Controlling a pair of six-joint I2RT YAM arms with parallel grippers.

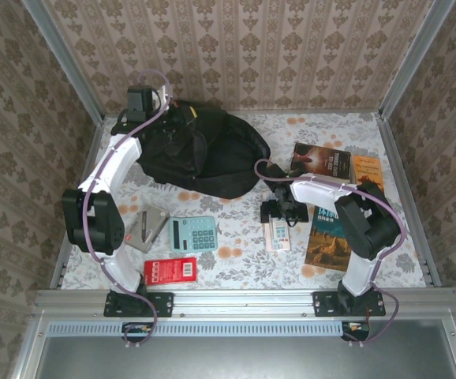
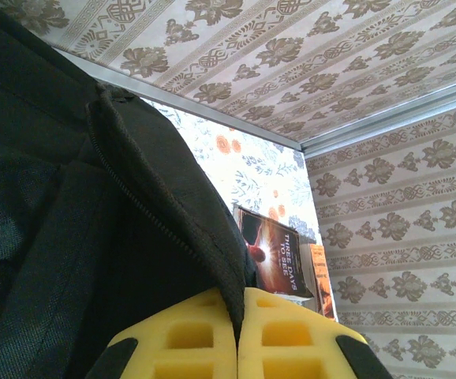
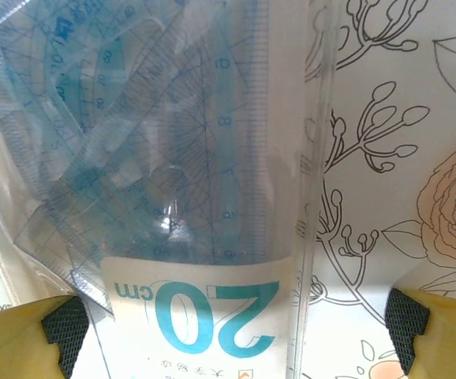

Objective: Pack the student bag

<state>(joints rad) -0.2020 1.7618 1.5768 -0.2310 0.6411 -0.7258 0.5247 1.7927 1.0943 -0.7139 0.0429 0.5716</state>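
Floral-print tabletop [image 1: 244, 268]: the left gripper [image 2: 240, 339] pinches the zippered edge of the large black soft fabric backpack [image 1: 212, 154], lying at 11 o'clock. The right gripper [image 3: 233, 320] stands spread over a clear plastic ruler pouch [image 3: 196, 197] marked "20 cm". A dark paperback book [image 2: 271, 253] reads "THREE DAYS TO SEE".

On the floral cloth [image 1: 244, 264] a teal calculator [image 1: 193, 234] lies flat between a grey pad [image 1: 147, 230] just to its left and, well to its right, a clear pouch of blue rulers [image 3: 204, 197] marked 20 cm, with a red pack [image 1: 170, 271] just in front of the calculator, nearer the front edge. At the right, a dark book [image 1: 320, 162] titled Three Days to See lies just beside an orange book [image 1: 367, 170], and a sandy-covered book [image 1: 324, 237] lies nearer the front. Patterned beige wallpaper [image 1: 252, 47] lines the walls behind and at both sides
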